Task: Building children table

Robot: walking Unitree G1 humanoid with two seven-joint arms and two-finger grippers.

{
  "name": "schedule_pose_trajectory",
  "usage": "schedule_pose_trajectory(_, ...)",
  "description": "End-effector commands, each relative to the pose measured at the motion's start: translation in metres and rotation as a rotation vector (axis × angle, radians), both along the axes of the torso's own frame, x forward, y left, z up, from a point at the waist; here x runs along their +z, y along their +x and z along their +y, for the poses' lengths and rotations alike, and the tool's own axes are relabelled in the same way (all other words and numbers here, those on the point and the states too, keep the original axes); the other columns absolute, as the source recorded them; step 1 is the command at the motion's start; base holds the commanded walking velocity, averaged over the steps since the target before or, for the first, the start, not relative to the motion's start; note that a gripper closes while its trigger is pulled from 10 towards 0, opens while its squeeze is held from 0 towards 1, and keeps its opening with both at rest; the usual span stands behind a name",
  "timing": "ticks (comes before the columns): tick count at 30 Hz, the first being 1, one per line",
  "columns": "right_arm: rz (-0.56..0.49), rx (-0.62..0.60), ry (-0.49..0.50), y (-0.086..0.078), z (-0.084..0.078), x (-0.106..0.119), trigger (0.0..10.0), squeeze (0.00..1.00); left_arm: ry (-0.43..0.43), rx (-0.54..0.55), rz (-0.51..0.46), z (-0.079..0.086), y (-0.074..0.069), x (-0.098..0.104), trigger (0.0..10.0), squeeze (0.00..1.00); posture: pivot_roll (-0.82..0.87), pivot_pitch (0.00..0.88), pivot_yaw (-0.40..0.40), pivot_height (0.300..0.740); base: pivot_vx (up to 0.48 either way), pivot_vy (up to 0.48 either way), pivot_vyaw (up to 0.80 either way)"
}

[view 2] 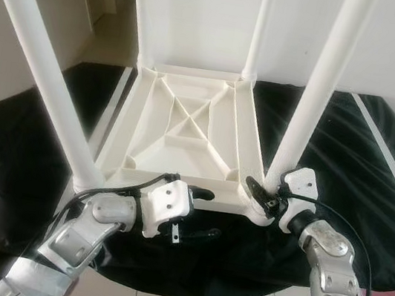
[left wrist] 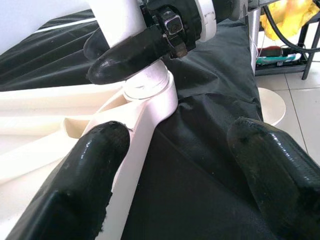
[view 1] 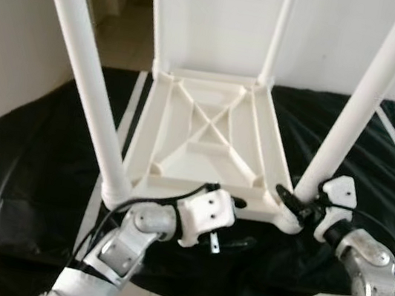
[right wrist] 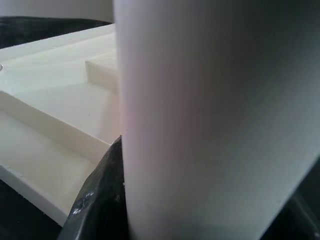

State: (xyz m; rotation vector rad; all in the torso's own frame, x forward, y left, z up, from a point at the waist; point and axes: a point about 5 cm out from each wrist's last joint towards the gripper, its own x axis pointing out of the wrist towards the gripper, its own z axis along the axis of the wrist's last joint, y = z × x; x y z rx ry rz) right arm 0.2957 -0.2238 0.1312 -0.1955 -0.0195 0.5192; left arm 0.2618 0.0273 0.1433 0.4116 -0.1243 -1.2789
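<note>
Legs all four seated in the inverted white table frame [view 1: 206, 138], which lies on the black sheet [view 1: 26, 188]. My right tool [view 1: 301, 203] is clamped round the near-right leg [view 1: 353, 113] at its socket; left tool [view 1: 235, 221] gapes wide at the near edge, holding nothing. Remaining, I judge: checking seating, flipping upright.

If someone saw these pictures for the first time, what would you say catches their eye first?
An upside-down white plastic table lies on a black sheet, its four legs pointing up. The right tool is closed around the base of the near right leg. The left tool is open at the table's near edge, one finger on the rim, the other over the sheet.
</note>
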Motion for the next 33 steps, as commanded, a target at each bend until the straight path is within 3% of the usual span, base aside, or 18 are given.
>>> schedule_pose_trajectory(1,0.048,0.008,-0.018,-0.004,0.0,-0.011,0.0,0.0,-0.005,0.019,0.004,0.001,-0.001,-0.001,10.0,0.0,-0.07,0.0,0.023,0.74,0.0,0.0,0.0)
schedule_pose_trajectory(6,0.062,0.005,-0.011,-0.007,0.0,-0.015,0.0,0.0,-0.004,0.017,0.003,0.001,0.0,0.0,10.0,0.0,-0.08,0.0,0.023,0.74,0.0,0.0,0.0)
schedule_pose_trajectory(7,0.08,-0.035,0.003,-0.008,0.002,-0.018,10.0,0.0,-0.003,0.015,0.002,0.0,0.0,0.0,10.0,0.0,-0.09,0.0,0.024,0.74,0.0,0.0,0.0)
schedule_pose_trajectory(10,0.088,-0.056,0.008,-0.008,0.002,-0.02,10.0,0.0,-0.002,0.015,0.002,0.0,0.0,-0.001,10.0,0.0,-0.09,0.0,0.024,0.74,0.0,0.0,0.0)
schedule_pose_trajectory(12,0.089,-0.143,0.011,-0.009,0.002,-0.024,10.0,0.0,-0.002,0.02,-0.006,-0.002,0.001,-0.001,10.0,0.0,-0.09,0.0,0.012,0.74,0.0,0.0,0.0)
schedule_pose_trajectory(17,0.092,-0.174,0.009,-0.009,0.001,-0.026,10.0,0.0,-0.004,0.028,-0.013,-0.003,0.002,0.0,10.0,0.0,-0.09,0.0,0.012,0.74,0.0,0.0,0.0)
schedule_pose_trajectory(24,0.085,-0.524,0.089,-0.018,0.005,-0.03,10.0,0.0,-0.039,0.071,-0.014,-0.004,0.005,0.0,10.0,0.0,-0.12,0.0,0.027,0.74,0.0,0.0,0.0)
schedule_pose_trajectory(28,0.091,-0.591,0.135,-0.019,0.006,-0.03,10.0,0.0,-0.037,0.07,-0.017,-0.004,0.005,0.0,10.0,0.0,-0.12,0.0,0.027,0.74,0.0,0.0,0.0)
schedule_pose_trajectory(31,0.103,-0.801,0.263,-0.029,0.021,-0.036,10.0,0.0,-0.015,0.108,-0.026,-0.002,0.01,-0.003,10.0,0.0,-0.12,0.0,0.028,0.74,0.0,0.0,0.0)
schedule_pose_trajectory(33,0.128,-0.927,0.296,-0.035,0.032,-0.041,10.0,0.0,-0.023,0.117,-0.031,-0.002,0.011,-0.003,10.0,0.0,-0.12,0.0,0.028,0.74,0.0,0.0,0.0)
